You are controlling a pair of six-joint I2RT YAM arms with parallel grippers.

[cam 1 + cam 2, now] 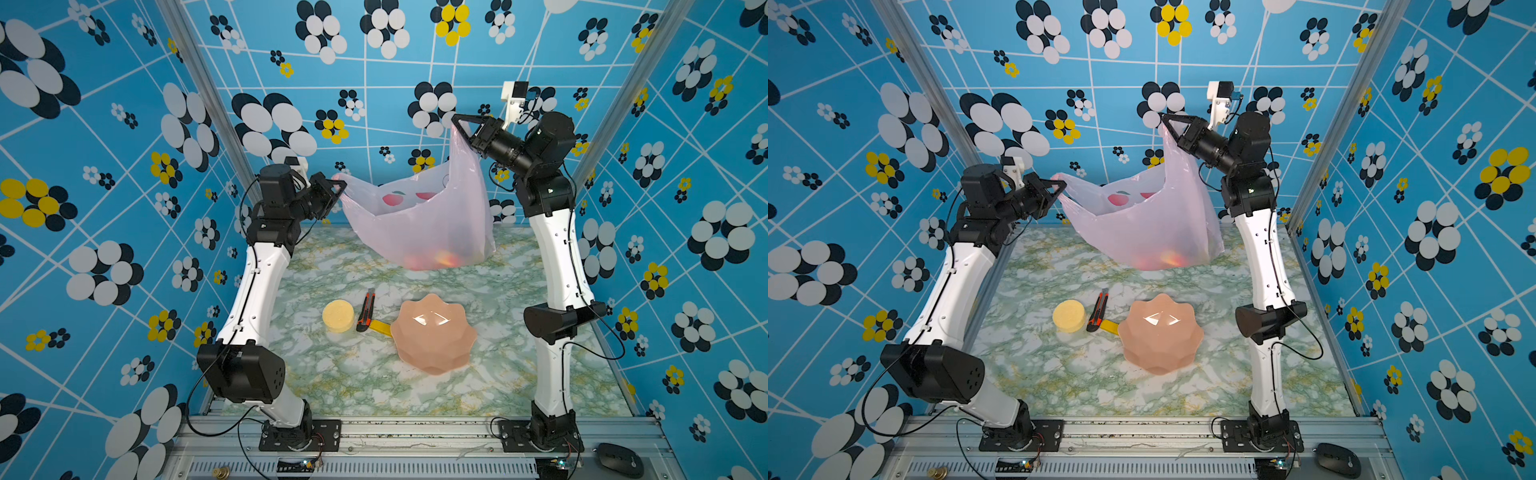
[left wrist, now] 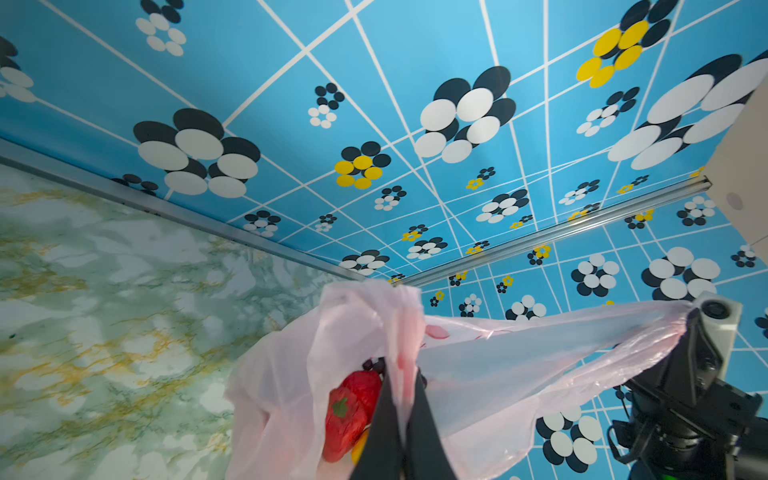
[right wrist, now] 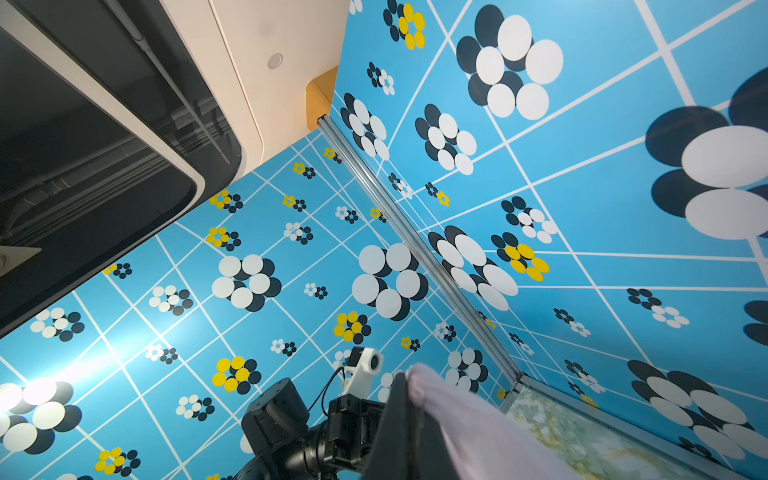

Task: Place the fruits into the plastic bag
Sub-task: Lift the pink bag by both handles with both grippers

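Left end effector (image 2: pixel 401 374) pinches bag (image 2: pixel 482 374); pepper (image 2: pixel 353 411) distinct only wrist-side.

Bright, even light; glare on the bowl (image 1: pixel 434 334), wide-angle bending at edges, soft shadows.

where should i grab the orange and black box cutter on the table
Likely the far half of the box cutter, jaws across its narrow width, coming straight down: it lies flat and long, its near end crowded between the yellow disc and the bowl.
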